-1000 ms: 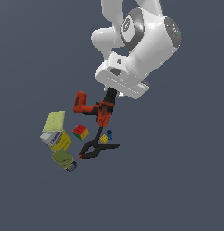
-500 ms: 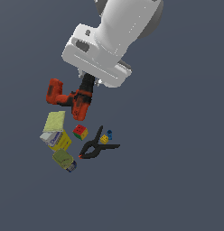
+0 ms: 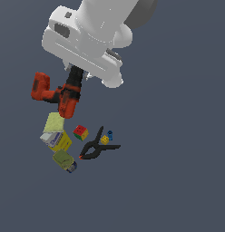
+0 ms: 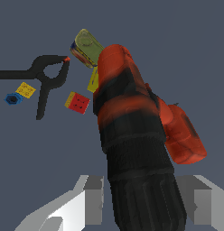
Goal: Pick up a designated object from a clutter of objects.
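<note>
Above the grey floor, the white arm's gripper (image 3: pixel 74 80) holds the red-orange cordless power drill with a black chuck (image 3: pixel 57 95) clear of the other items, its jaws clenched on the black part of the tool. In the wrist view the drill (image 4: pixel 132 131) fills the middle, with a pale grey finger (image 4: pixel 93 196) on either side of its dark ribbed end. Below it in the exterior view lies the clutter: a pale yellow box (image 3: pixel 54 122) touching a yellow box with blue print (image 3: pixel 57 139), a green can on its side (image 3: pixel 65 161), a multicoloured cube (image 3: pixel 80 132), a black spring clamp with red tips (image 3: pixel 97 147), and a tiny yellow block (image 3: pixel 105 139) just beside a tiny blue block (image 3: pixel 110 135).
</note>
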Motion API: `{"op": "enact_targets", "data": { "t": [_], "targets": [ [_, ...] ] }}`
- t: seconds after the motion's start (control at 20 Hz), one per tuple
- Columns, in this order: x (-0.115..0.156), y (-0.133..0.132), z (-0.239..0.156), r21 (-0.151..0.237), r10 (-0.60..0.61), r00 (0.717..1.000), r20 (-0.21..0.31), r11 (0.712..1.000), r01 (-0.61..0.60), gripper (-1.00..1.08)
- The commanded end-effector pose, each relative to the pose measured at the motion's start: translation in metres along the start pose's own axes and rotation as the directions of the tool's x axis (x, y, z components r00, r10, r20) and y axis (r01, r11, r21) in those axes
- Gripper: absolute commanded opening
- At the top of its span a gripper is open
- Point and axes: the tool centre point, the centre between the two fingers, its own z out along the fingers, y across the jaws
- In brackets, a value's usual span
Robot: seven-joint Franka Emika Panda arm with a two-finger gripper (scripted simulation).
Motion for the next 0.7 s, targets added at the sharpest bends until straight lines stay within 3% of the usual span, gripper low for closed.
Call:
{"op": "enact_targets", "data": {
  "t": [0.0,0.65],
  "targets": [
    [0.001,0.005,-0.004,0.0,0.002,1.0,-0.006,1.0,-0.002,-1.0],
    [0.01,0.005,-0.021,0.001,-0.001,1.0,0.0,1.0,0.001,-1.0]
  ]
}}
